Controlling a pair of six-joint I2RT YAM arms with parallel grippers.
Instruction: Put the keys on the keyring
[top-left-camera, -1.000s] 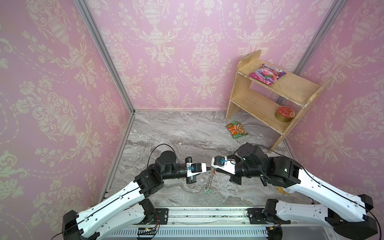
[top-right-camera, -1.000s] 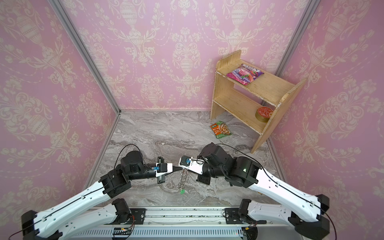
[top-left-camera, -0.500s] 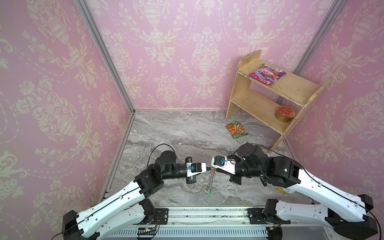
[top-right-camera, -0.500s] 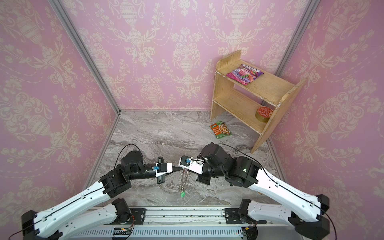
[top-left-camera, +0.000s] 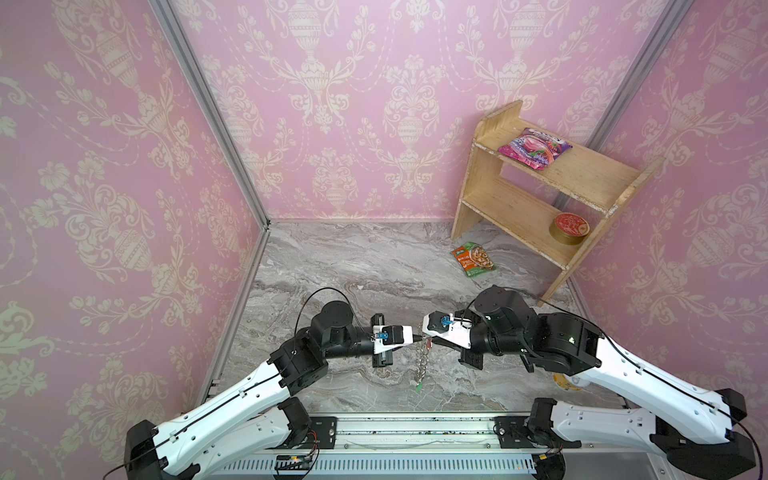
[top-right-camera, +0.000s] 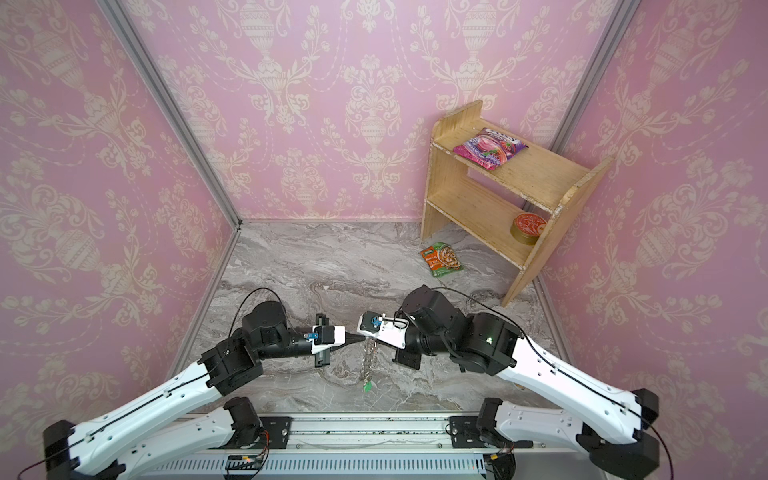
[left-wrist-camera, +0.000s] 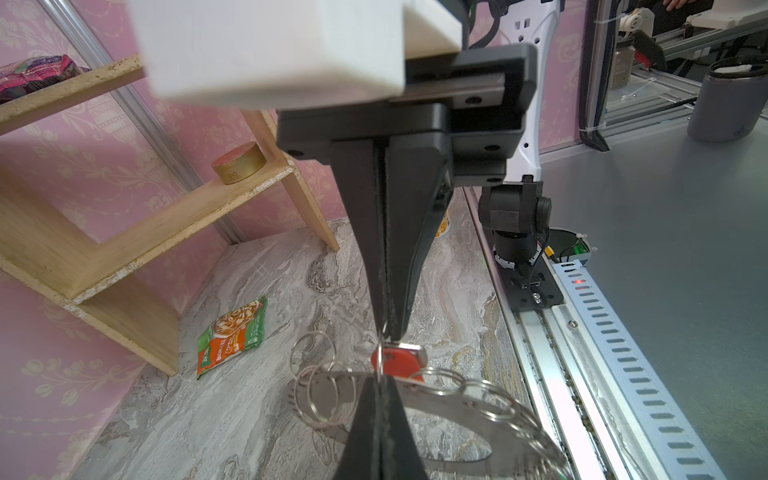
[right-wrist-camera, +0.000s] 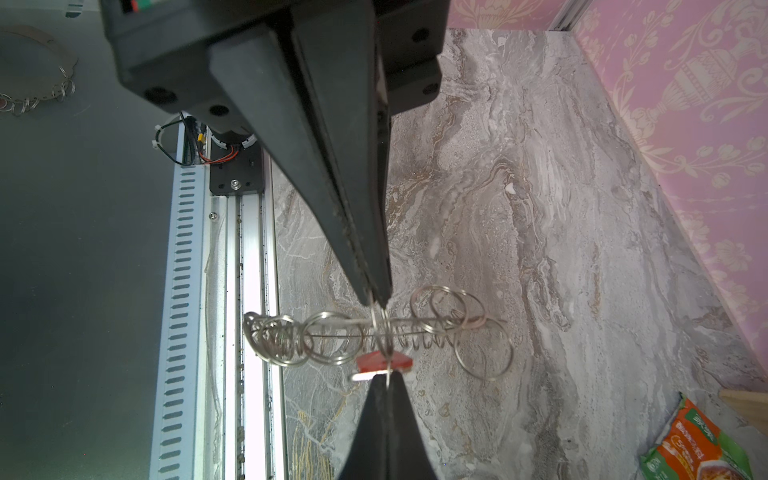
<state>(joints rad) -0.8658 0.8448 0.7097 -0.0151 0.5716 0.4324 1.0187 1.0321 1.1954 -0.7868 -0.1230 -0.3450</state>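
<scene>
The keyring (top-left-camera: 421, 362) hangs edge-on above the marble floor in both top views, its flat grey plate (left-wrist-camera: 457, 409) rimmed with several small wire loops (right-wrist-camera: 328, 338). My left gripper (top-left-camera: 415, 339) and right gripper (top-left-camera: 428, 339) meet tip to tip at its upper rim. Each is shut on the same small wire loop, from opposite sides. In the left wrist view the left gripper (left-wrist-camera: 380, 380) faces the right gripper (left-wrist-camera: 387, 332). A key with a red tag (right-wrist-camera: 382, 360) sits at that loop. A green tag (top-right-camera: 367, 386) dangles at the keyring's lowest point.
A wooden shelf (top-left-camera: 540, 199) stands at the back right with a pink packet (top-left-camera: 534, 147) and a red tin (top-left-camera: 568, 226). An orange-green food packet (top-left-camera: 473, 258) lies on the floor before it. The metal rail (top-left-camera: 415, 424) runs along the near edge; pink walls close three sides.
</scene>
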